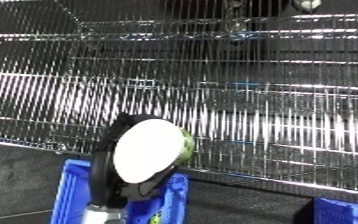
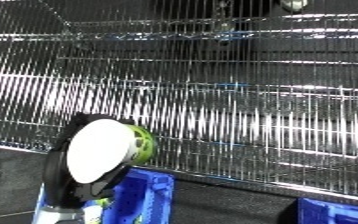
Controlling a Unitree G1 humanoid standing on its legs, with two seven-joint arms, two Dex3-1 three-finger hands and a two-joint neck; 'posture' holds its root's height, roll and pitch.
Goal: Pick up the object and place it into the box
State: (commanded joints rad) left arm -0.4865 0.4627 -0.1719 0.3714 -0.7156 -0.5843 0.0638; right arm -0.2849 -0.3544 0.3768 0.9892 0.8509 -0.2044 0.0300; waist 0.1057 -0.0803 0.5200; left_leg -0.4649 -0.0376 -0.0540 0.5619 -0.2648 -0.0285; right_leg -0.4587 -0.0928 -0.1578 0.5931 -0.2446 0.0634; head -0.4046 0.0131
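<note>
Presently the round yellow-green object (image 2: 143, 144) sits up in the air against the left hand (image 1: 131, 150), only a curved sliver of it showing past the hand's white oval back plate. Obj. appears held; the black fingers wrap toward it on the far side, but the plate hides the contact, so exact finger state cannot be told from either view. Judged a grasp, not confirmed.

Directly below the hand: blue plastic bin (image 1: 69, 195), near rim under the wrist, far wall (image 2: 149, 192) just beside the obj.'s lower edge. A second blue bin corner (image 1: 349, 210) lies well apart at lower right. Behind everything, a chrome wire shelf rack (image 1: 246, 100). Right hand not visible.

Step in hand, by judgement: transport done or nearly, release pending. To do it well: bring obj. fully inside the rim line before opening, lower toward the bin floor, keep the hand off the far wall. Risk: obj. is round, may roll or bounce out if let go high.
</note>
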